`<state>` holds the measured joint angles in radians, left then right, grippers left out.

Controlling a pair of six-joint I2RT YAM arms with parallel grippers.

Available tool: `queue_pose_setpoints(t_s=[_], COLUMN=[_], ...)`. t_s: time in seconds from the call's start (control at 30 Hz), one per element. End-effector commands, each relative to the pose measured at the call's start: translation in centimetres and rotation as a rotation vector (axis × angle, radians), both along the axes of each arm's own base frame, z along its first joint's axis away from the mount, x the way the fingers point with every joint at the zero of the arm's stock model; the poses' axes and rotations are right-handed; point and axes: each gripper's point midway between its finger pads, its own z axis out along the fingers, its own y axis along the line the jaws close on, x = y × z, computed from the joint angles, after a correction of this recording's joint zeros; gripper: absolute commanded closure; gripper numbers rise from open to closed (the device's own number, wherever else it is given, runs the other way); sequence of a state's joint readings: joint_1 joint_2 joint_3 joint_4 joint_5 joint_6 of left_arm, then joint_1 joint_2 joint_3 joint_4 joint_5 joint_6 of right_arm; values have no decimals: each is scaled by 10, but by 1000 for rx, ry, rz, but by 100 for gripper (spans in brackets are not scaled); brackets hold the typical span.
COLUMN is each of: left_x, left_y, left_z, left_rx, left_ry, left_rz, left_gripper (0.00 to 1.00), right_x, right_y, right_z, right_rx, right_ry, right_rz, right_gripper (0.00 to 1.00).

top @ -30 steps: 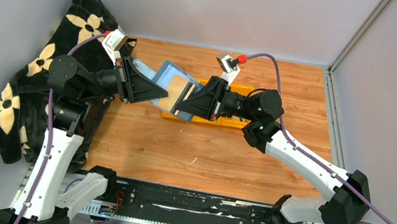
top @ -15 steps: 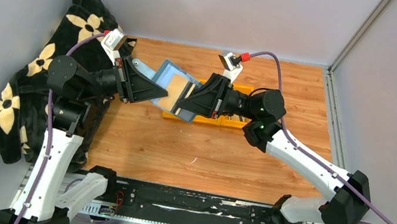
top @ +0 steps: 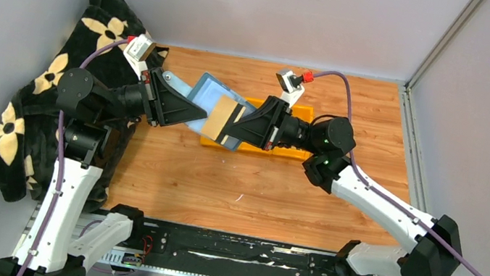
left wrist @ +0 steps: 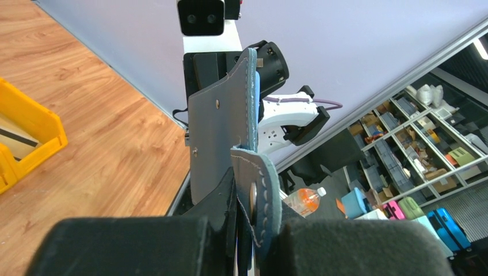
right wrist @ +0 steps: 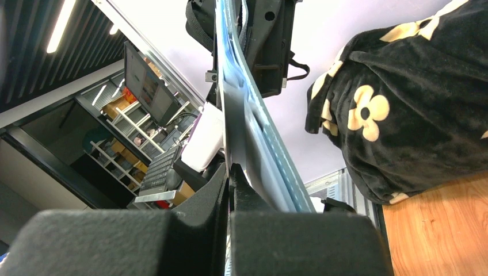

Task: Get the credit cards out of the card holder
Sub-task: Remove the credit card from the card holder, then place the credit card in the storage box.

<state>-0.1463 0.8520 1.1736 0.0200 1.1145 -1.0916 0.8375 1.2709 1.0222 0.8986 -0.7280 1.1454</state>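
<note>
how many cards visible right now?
2: a card sticking partway out of the card holder, pinched by the right tool, and another in the yellow bin. More may be hidden inside the holder.

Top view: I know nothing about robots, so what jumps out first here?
Two arms meet in mid-air above the wooden table: the left gripper pinches a teal card holder while the right gripper clamps a tan-looking credit card at its open edge. Below them sits a yellow bin, and a black blanket with cream flowers is heaped at the far left.
</note>
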Motion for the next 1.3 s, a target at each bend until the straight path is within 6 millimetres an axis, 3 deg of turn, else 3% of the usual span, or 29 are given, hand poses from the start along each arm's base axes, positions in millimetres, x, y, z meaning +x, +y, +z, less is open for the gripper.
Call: queue_pose_setpoints(t_s=[0.0, 0.2, 0.33, 0.47, 0.6, 0.77, 0.97, 1.07, 1.17, 1.27], left_x=[-7, -4, -4, -2, -4, -6, -10, -12, -11, -12], left_y=[1, 1, 1, 1, 1, 2, 3, 3, 3, 3], left_z=[20, 22, 24, 23, 23, 21, 19, 17, 16, 15], left_rx=[-14, -13, -8, 5, 9, 18, 28, 33, 33, 35], left_ry=[-80, -83, -96, -105, -117, -109, -124, -122, -120, -121], left_rz=[7, 11, 14, 20, 15, 12, 18, 20, 26, 25], left_gripper=[100, 100, 100, 100, 100, 100, 100, 100, 100, 100], right_x=[0, 3, 10, 32, 69, 112, 164, 182, 203, 221], right_y=[-13, -27, -42, -60, -84, -126, -178, -189, -204, -203], right_z=[0, -10, -32, -75, -123, -198, -263, -294, -314, -326], right_rx=[19, -32, -111, -222, -421, -755, -1095, -1215, -1330, -1369], right_ry=[-20, -23, -19, 34, 145, 276, 345, 392, 438, 467], right_rz=[-16, -6, -51, -146, -254, -439, -689, -707, -733, -720], right_gripper=[100, 100, 100, 100, 100, 100, 100, 100, 100, 100])
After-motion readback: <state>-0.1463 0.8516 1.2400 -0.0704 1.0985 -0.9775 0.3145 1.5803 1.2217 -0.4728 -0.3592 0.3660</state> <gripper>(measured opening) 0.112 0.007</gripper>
